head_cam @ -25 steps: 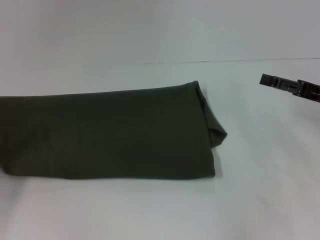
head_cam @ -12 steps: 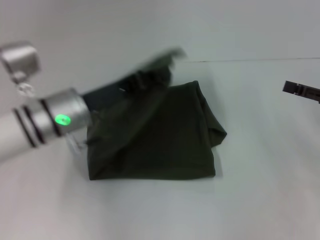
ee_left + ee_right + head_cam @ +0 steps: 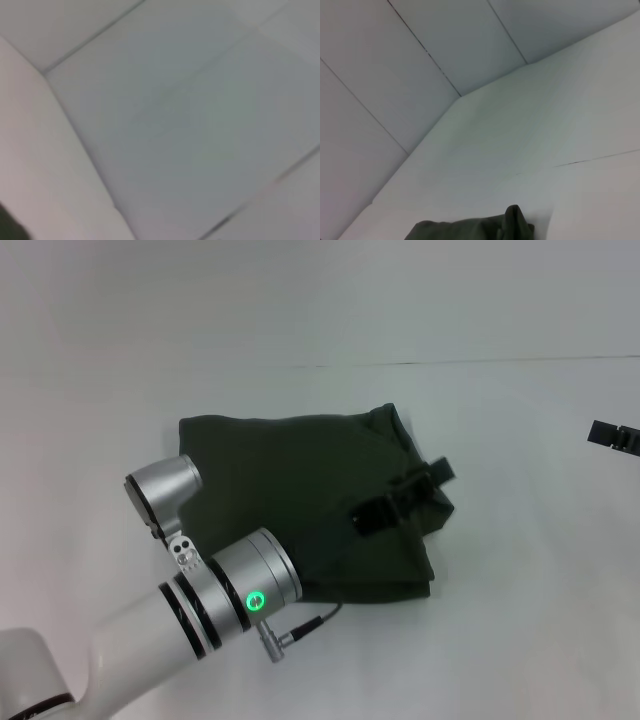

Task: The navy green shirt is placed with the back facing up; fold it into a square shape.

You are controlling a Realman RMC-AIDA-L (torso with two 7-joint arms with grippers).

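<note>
Shirt point(image 3: 300, 500) now folded over | L hand point(image 3: 405, 498) atop | R hand point(image 3: 615, 435) cut off

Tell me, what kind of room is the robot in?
Probably a lab or test room: a plain white table, bare white panelled walls, and only a folded navy green shirt under the left gripper.

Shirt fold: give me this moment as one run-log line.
navy green shirt: folded compact on table | left gripper: over shirt's right edge | right gripper: off right, clear
</note>
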